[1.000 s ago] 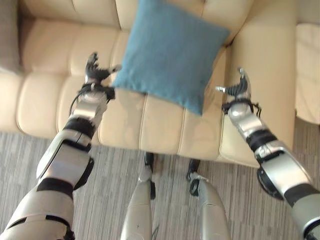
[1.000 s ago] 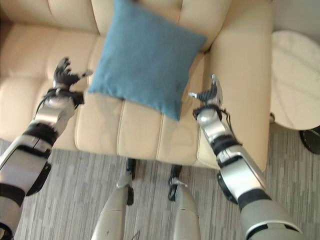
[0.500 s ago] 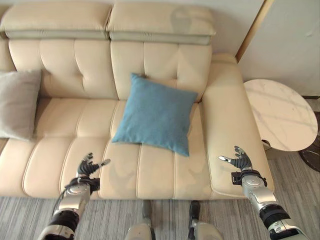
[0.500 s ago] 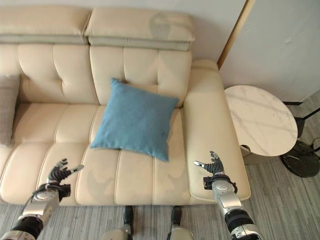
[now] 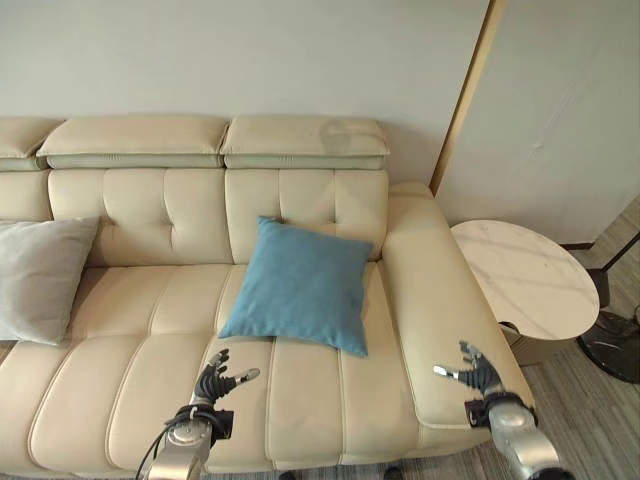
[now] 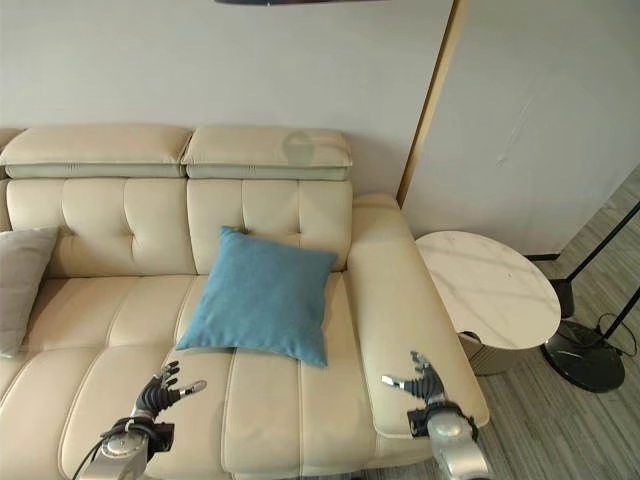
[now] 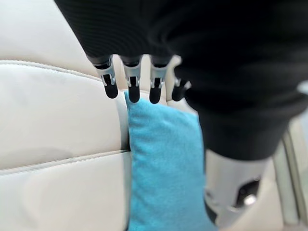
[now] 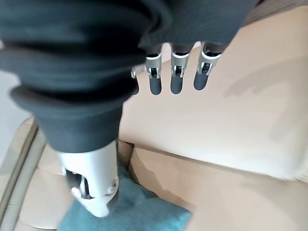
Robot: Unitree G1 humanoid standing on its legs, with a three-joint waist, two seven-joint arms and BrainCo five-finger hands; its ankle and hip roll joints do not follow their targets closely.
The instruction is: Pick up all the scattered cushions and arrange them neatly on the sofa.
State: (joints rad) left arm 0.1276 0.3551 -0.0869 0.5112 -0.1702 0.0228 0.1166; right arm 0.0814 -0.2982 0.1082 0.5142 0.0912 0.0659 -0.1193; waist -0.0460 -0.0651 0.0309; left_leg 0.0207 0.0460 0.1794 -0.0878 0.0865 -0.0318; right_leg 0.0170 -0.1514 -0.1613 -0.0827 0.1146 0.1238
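Pulled back from the square teal fabric cushion (image 5: 298, 287), now well beyond left hand (image 5: 214, 381) and right hand (image 5: 474, 373); fingers spread, empty. Leaning, seemingly, on cream leather sofa (image 5: 150, 330) backrest.

Home living room, cream sofa (image 5: 150, 300), cushions, marble side table (image 5: 525, 277)

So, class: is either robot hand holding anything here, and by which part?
Nothing is held. The left hand and right hand are open, apart from the blue cushion.
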